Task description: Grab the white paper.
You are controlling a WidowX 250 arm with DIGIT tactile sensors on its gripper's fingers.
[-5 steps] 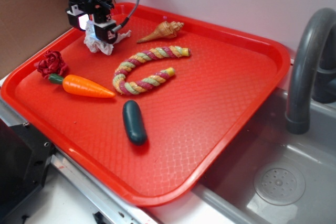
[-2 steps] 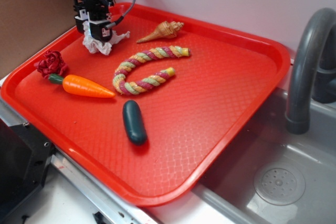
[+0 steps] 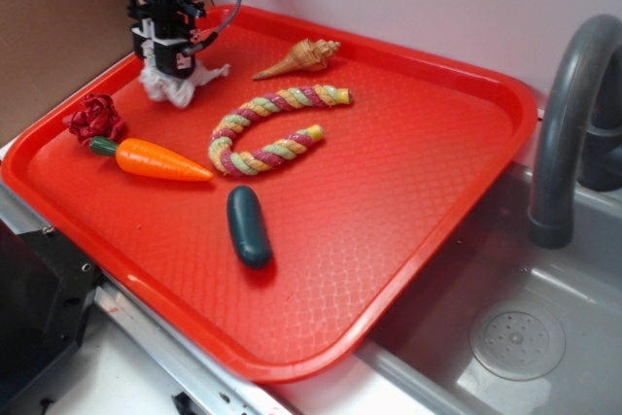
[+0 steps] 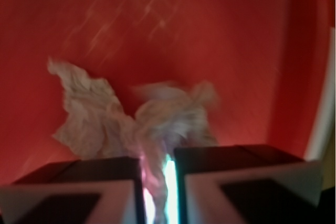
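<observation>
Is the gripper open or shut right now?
Shut on the white paper: in the wrist view the gripper pinches it in a narrow gap.

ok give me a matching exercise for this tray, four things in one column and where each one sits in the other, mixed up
Things:
1. white paper
2. seashell
3. carrot
4. dark green pickle

Places:
A. nearest the tray's front edge, in front of the twisted rope
B. pinched in the claw at the tray's far left corner
C. lying beside the dark red wad, along the left side
D. near the back rim, behind the rope

Pairs: 1-B, 2-D, 3-C, 4-A
</observation>
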